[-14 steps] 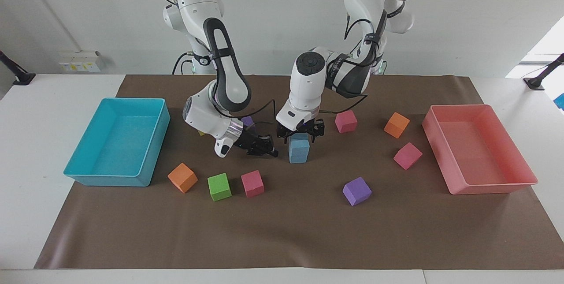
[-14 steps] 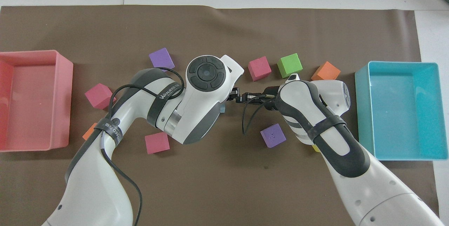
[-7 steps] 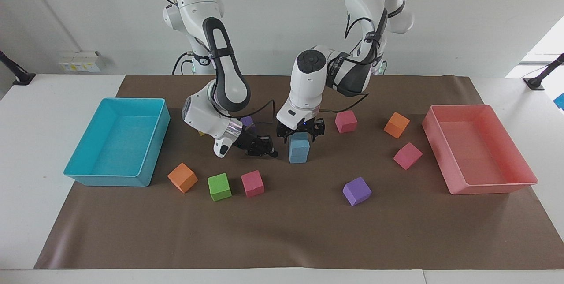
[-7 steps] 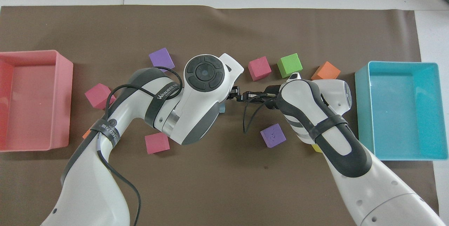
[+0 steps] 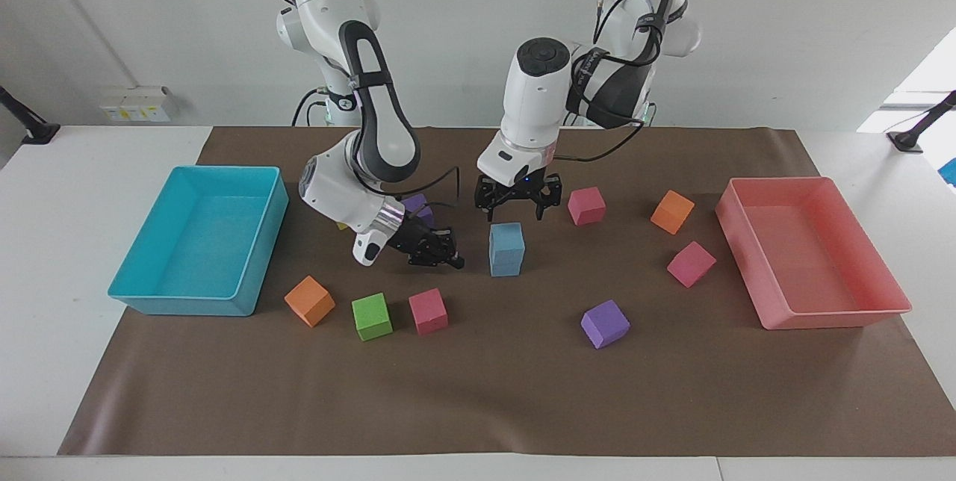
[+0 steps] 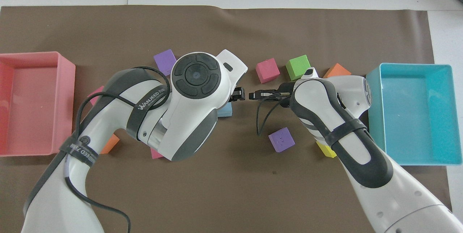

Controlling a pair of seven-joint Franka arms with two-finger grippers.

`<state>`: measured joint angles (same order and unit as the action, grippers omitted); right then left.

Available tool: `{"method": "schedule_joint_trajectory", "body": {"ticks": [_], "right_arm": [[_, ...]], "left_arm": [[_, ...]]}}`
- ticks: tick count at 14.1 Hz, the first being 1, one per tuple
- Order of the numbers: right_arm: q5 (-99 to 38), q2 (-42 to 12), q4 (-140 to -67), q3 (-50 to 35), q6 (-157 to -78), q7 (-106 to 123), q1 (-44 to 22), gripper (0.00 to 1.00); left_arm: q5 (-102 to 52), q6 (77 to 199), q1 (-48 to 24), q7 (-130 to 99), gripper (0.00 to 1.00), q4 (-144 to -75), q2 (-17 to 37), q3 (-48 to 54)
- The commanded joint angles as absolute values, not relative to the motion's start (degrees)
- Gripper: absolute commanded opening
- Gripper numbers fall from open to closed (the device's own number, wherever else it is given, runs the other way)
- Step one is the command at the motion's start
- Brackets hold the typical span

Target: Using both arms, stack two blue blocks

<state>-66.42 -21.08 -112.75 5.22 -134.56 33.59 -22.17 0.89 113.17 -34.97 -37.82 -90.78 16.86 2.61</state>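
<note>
Near the turquoise plastic tray (image 5: 196,242), right pincer (image 5: 433,251) low over the brown-papered worktop (image 5: 478,384), just beside the stack, grasping nothing; almost clenched. At worktop middle, two light sky-blue foam cubes (image 5: 506,249) stacked one on the other. Directly over them, left pincer (image 5: 518,200) raised clear, fingers spread, released.

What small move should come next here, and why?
Probably retreat: the two blue blocks already stand stacked on the brown mat, one on the other. The left gripper hangs open above the stack, clear of the top block, so lifting it further away seems right. The right gripper sits low beside the stack, not touching it, and should back off without brushing it.
</note>
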Motion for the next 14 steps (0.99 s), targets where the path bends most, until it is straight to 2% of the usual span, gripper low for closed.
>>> {"method": "schedule_joint_trajectory", "body": {"ticks": [1,4,7,14], "right_arm": [[-61.9,-18.5,-113.5,4.9,-135.0,34.5,-20.5,1.00],[-57.0,-16.0,-113.6,5.0,-134.6,28.2,-19.9,1.00],[-44.8,-13.0,-113.2,5.0,-133.1,19.0,-19.4,1.00],[-19.2,-10.6,-104.5,5.1,-117.3,7.5,-13.9,1.00]], "left_arm": [[1.8,110.9,-32.6,-35.0,1.00,-92.7,13.1,2.3],[1.6,108.7,-30.1,-31.3,1.00,-92.9,10.9,2.3],[1.6,104.5,-27.7,-26.6,1.00,-93.9,8.2,2.3],[1.1,98.8,-22.5,-20.6,1.00,-94.1,2.5,1.7]]}}
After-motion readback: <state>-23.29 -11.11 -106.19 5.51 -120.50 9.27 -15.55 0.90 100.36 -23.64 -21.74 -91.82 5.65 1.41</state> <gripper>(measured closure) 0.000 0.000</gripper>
